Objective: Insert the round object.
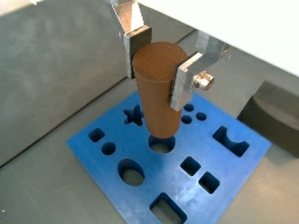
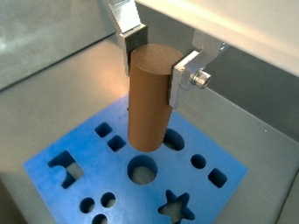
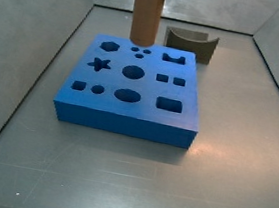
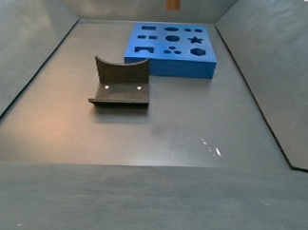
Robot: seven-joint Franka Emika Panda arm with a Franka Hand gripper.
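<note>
My gripper (image 1: pixel 163 72) is clamped on the round object (image 1: pixel 158 92), upright above the blue block (image 1: pixel 176 162). Peg's lower end hangs over the block's round holes (seated or not: cannot tell). The fixture (image 4: pixel 120 83) stands right next to the block.

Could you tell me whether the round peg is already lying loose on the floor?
No, the gripper holds the round peg upright above the blue block.
</note>
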